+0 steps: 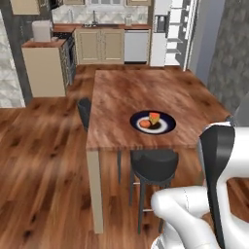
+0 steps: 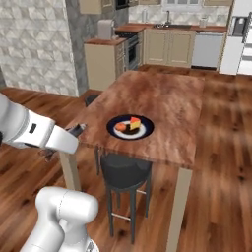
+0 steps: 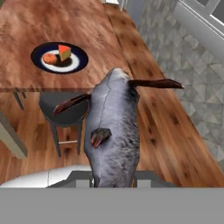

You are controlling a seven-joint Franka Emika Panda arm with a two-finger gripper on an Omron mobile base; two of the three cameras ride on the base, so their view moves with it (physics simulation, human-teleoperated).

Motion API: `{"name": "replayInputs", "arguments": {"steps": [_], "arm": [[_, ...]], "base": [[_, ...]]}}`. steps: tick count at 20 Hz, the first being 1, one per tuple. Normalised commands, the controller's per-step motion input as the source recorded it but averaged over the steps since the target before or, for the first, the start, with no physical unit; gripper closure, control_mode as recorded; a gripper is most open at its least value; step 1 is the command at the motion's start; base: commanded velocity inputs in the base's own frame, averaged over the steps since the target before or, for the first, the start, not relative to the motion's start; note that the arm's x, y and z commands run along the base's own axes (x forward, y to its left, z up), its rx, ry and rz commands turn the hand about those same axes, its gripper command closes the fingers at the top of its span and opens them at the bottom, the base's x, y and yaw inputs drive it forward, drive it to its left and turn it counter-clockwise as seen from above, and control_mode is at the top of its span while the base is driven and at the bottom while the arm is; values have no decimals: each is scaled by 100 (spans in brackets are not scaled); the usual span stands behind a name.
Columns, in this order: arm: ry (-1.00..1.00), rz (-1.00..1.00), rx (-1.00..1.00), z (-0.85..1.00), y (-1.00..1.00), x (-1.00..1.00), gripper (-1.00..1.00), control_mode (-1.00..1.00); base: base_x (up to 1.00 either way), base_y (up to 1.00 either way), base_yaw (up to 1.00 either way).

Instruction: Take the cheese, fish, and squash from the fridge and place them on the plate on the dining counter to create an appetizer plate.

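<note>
While clenched in the claw (image 3: 114, 181), fish (image 3: 113, 131) short of plate (image 3: 78, 65): could snag tabletop (image 3: 52, 26) edge, or knock cheese (image 3: 64, 52).

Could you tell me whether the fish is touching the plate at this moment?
Apart. The hand view shows the fish held up close, with the plate far off on the counter.

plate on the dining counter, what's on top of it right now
On the plate: the cheese and the squash, side by side. A dark patch lies beside them; what it is cannot be told. The fish is off it, in the claw.
</note>
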Motion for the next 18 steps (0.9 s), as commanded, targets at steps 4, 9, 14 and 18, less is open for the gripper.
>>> {"name": "replayInputs", "arguments": {"steps": [4, 9, 14, 18], "arm": [[0, 0, 0, 0, 0, 0, 100, 100], [0, 0, 0, 0, 0, 0, 100, 100], [0, 0, 0, -1, 0, 11, 100, -100], [2, 0, 0, -27, 0, 8, 100, -100]], "base": [[96, -14, 0], [100, -36, 0], [66, 0, 0], [0, 0, 0]]}}
